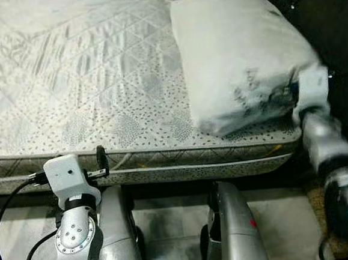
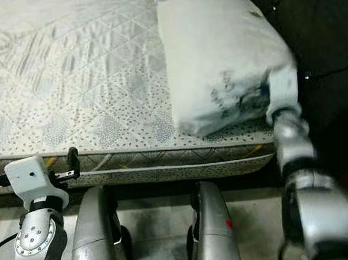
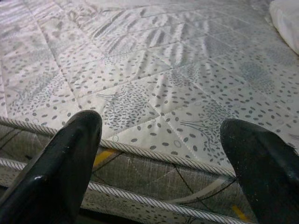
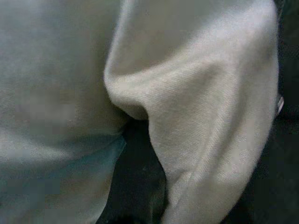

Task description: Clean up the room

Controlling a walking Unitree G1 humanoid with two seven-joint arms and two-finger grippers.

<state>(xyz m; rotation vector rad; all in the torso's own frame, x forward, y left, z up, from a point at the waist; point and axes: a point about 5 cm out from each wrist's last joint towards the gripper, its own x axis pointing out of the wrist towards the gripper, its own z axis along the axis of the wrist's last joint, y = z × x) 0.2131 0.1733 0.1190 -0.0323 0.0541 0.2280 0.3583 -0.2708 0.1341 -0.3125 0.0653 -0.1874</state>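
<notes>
pillow [image 1: 234,53] lies lengthwise, running away along mattress [image 1: 73,77] edge.

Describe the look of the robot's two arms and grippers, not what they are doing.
Both arms are silver metal with jointed segments. The left arm carries a white boxy wrist camera, black cables and a round bolted joint. The left gripper has two long, glossy black fingers. The right arm ends in a white wrist block.

quilted patterned mattress [image 1: 85,77], pale floor [image 1: 169,218] below
</notes>
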